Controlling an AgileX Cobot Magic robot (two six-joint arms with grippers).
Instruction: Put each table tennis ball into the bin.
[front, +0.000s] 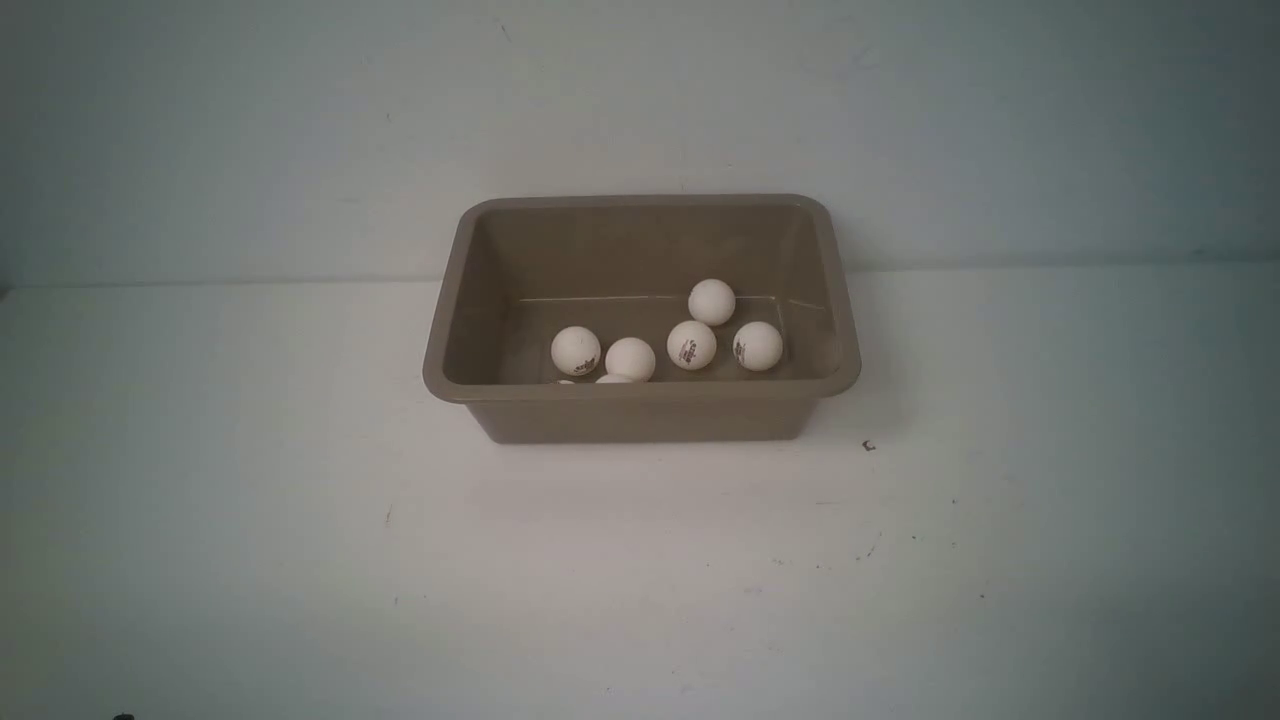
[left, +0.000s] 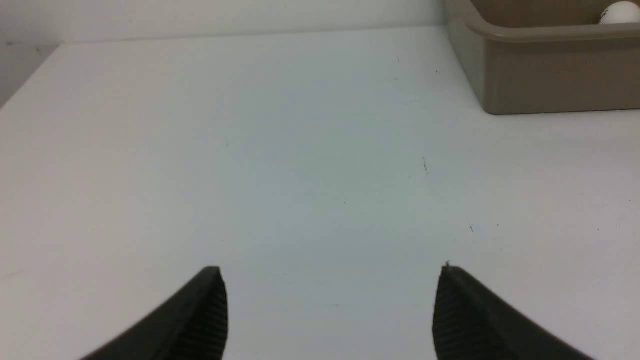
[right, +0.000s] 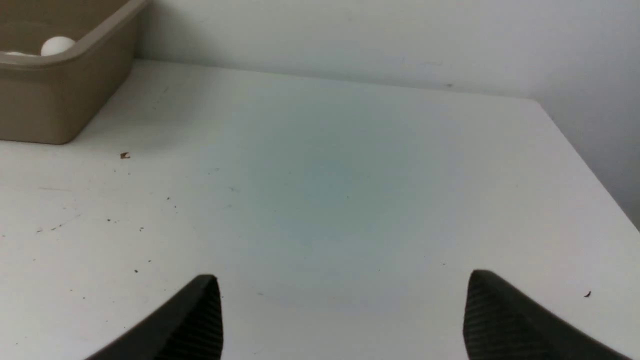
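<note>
The taupe bin (front: 640, 400) stands at the middle of the white table, near the back wall. Several white table tennis balls (front: 691, 344) lie on its floor, some with a dark logo; two more peek over the near rim. No ball shows on the table. Neither arm shows in the front view. My left gripper (left: 331, 272) is open and empty over bare table, with the bin (left: 545, 75) and one ball (left: 620, 13) far off. My right gripper (right: 342, 280) is open and empty over bare table, with the bin (right: 55, 95) and a ball (right: 57, 45) far off.
The white table (front: 300, 500) ends at a pale wall behind the bin. A small dark crumb (front: 868, 445) lies by the bin's near right corner, also seen in the right wrist view (right: 124, 155). The table's right edge (right: 590, 165) shows there.
</note>
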